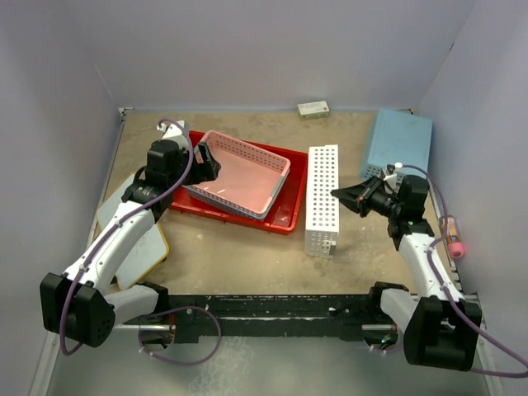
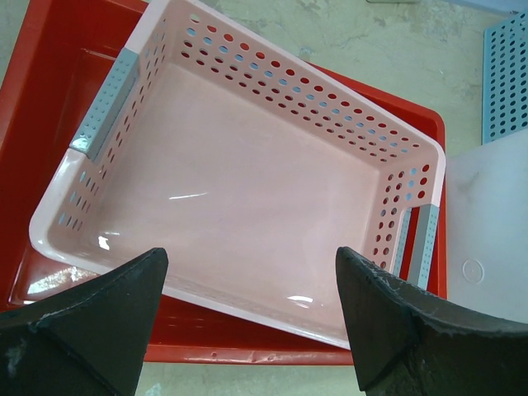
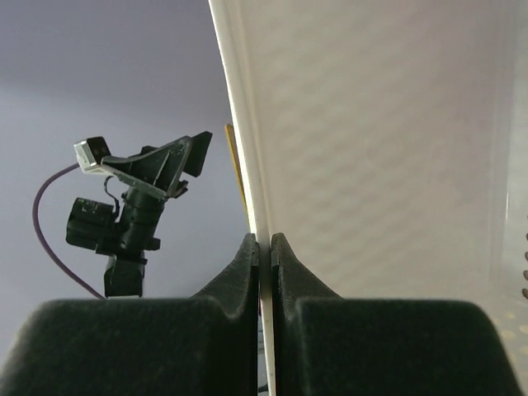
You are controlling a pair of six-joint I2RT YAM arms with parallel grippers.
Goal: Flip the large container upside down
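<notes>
A red tray (image 1: 289, 210) (image 2: 49, 91) lies open side up on the table, left of centre. A pink perforated basket (image 1: 239, 175) (image 2: 247, 181) rests tilted inside it, leaning over one rim. My left gripper (image 1: 208, 163) (image 2: 247, 276) hovers open over that basket's near edge, with nothing between its fingers. My right gripper (image 1: 335, 193) (image 3: 265, 243) is shut on the thin wall of the large container, a white perforated basket (image 1: 322, 198) (image 3: 371, 124), which stands on its side just right of the tray.
A light-blue basket (image 1: 398, 144) (image 2: 505, 74) lies upside down at the back right. A small box (image 1: 313, 109) sits against the back wall. Flat white and yellow boards (image 1: 136, 247) lie under the left arm. Walls close in on three sides.
</notes>
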